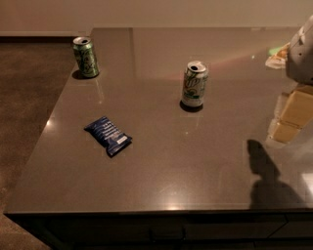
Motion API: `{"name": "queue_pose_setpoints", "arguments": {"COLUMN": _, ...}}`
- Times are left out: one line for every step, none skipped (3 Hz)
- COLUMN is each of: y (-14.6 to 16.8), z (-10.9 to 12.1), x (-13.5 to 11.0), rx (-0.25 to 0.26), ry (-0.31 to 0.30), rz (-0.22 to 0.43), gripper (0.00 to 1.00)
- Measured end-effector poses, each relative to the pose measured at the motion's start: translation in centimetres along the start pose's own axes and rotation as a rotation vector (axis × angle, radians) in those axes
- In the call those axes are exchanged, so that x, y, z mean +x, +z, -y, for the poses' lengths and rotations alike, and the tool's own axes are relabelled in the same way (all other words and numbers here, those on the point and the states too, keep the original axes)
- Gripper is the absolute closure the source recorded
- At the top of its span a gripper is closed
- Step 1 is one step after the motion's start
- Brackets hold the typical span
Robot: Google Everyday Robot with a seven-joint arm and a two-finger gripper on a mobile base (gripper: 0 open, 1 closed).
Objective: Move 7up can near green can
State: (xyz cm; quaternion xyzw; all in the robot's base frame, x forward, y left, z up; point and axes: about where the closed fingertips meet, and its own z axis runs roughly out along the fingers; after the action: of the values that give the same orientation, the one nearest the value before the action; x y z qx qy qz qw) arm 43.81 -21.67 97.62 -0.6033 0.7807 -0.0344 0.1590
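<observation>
Jaws at 3 o'clock, fully open, well apart from upright 7up can [194,84] near centre; risk of toppling it en route to green can [86,57] at 10 o'clock.

I seem to be in an office kitchenette or break room: a dark, polished, counter-like tabletop [195,166], a speckled brown floor [24,107] beside it and a plain pale wall [146,12] behind. My claw [291,119] hangs over the tabletop's right side.
</observation>
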Motion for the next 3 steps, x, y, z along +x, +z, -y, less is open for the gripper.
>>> {"name": "queue_pose_setpoints", "arguments": {"y": 0.0, "z": 0.0, "x": 0.0, "rx": 0.0, "ry": 0.0, "rz": 0.0, "gripper": 0.0}}
{"name": "queue_pose_setpoints", "arguments": {"y": 0.5, "z": 1.1, "x": -0.2, "rx": 0.003, "ry": 0.034, "rz": 0.023, "gripper": 0.0}}
{"name": "queue_pose_setpoints", "arguments": {"y": 1.8, "z": 3.5, "x": -0.8, "rx": 0.027, "ry": 0.097, "rz": 0.068, "gripper": 0.0}}
